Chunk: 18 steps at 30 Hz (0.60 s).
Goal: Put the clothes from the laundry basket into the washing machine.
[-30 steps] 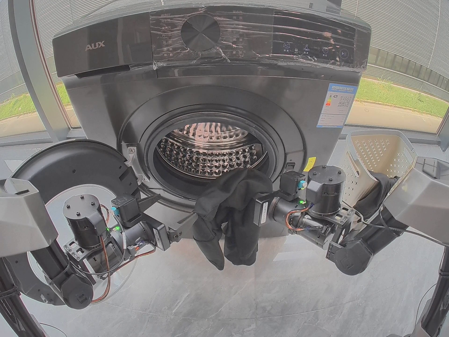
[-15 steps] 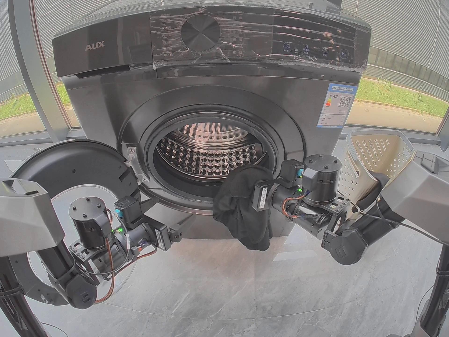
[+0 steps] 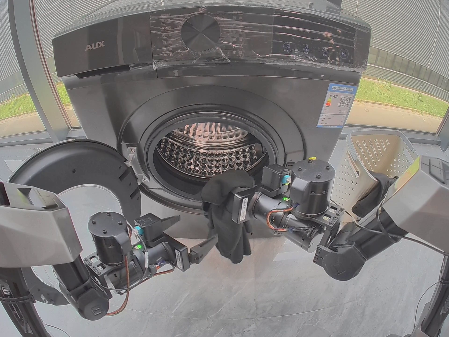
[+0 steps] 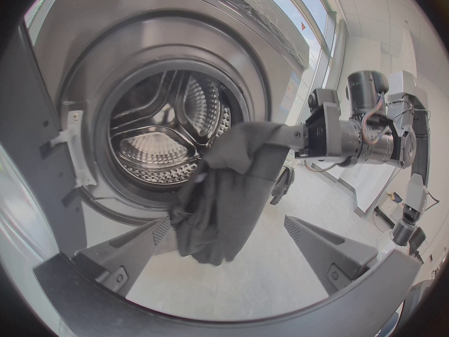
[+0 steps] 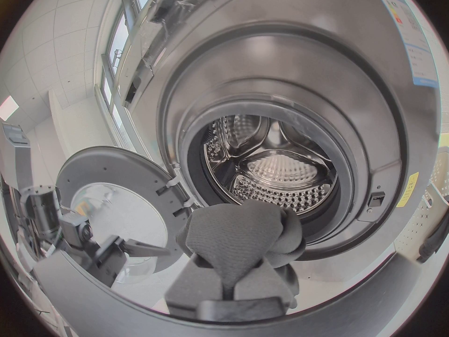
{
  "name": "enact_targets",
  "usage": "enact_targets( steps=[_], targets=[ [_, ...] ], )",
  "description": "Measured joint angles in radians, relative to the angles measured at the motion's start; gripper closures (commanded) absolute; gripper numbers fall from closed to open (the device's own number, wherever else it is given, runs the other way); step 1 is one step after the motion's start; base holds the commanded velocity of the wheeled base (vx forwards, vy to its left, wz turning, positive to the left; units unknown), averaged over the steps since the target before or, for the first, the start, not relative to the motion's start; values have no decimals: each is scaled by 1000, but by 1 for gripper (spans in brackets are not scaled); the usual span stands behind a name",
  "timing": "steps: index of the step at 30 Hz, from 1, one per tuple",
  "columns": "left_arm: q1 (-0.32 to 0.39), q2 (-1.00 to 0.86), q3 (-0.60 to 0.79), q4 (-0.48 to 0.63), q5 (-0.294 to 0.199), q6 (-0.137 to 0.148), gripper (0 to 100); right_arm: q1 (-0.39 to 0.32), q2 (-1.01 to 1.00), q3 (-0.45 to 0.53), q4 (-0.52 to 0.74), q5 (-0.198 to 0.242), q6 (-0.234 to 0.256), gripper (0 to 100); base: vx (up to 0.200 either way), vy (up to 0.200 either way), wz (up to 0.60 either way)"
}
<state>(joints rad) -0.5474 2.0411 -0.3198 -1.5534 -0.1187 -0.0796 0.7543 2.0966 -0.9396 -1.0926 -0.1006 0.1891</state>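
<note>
The fingers of your right gripper [image 5: 228, 272] are clamped on a black garment [image 3: 229, 228]. It hangs bunched just in front of the lower rim of the open drum [image 3: 206, 157] of the washing machine [image 3: 210, 87], its tail drooping toward the floor [image 3: 262, 296]. Your left gripper [image 3: 197, 229] sits low, just beside that tail, fingers spread apart and holding nothing. The laundry basket [image 3: 379, 153] stands at the machine's right side with more dark clothing [image 3: 374, 197] in it.
</note>
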Motion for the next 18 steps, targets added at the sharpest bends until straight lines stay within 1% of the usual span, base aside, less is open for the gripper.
enact_targets(
  steps=[2,8,10,12,18],
  targets=[
    [-22,22,-18,0,-2,-4,0,25,-14,3,-1,0,7,100,0,0,0],
    [-46,74,-47,0,-2,-3,0,49,-29,4,-4,-1,13,100,0,0,0],
    [-47,103,-76,1,2,-1,0,54,-32,4,-9,0,12,100,0,0,0],
    [-44,129,-107,0,7,1,0,57,-34,4,-11,-1,13,100,0,0,0],
    [-8,207,-194,0,27,5,0,76,-46,15,-14,-3,14,100,0,0,0]
  ],
)
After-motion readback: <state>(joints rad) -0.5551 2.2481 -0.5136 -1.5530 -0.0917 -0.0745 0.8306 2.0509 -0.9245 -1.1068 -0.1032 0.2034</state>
